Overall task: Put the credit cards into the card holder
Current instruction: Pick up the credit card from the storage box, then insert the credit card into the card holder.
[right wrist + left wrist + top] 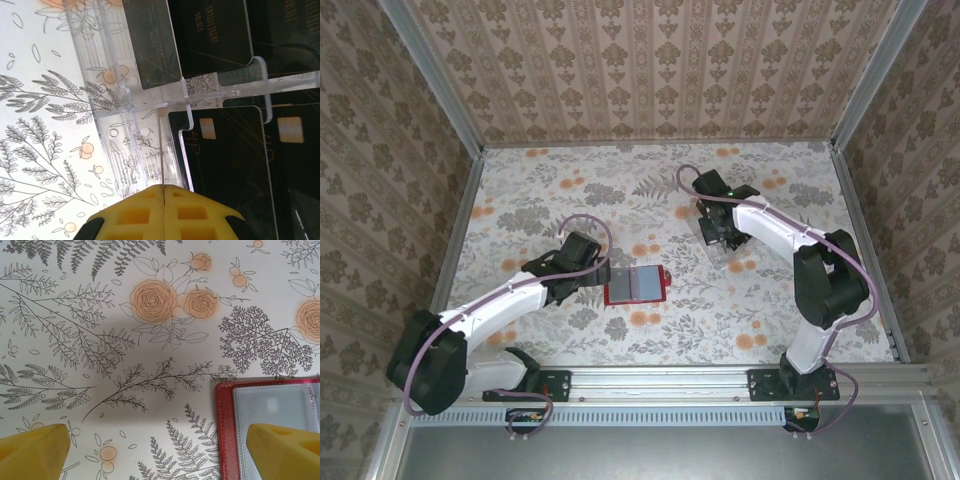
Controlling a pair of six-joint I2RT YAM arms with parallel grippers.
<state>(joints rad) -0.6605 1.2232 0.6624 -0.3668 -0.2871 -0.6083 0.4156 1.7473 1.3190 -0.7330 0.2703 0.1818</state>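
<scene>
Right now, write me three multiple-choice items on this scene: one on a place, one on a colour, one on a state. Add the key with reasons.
1. Where on the table does the card holder lie?
A) at the far right corner
B) beside the left gripper
C) at the far left corner

2. What colour are the credit cards in the clear tray?
A) white
B) red
C) black

3. How does the left gripper stand?
A) open
B) shut on a card
C) shut on the card holder

Key:
1 B: the red card holder lies opened flat right next to the left gripper.
2 C: the credit cards in the clear tray are black with faint pale marks.
3 A: its yellow fingers stand wide apart and grip nothing.
</scene>
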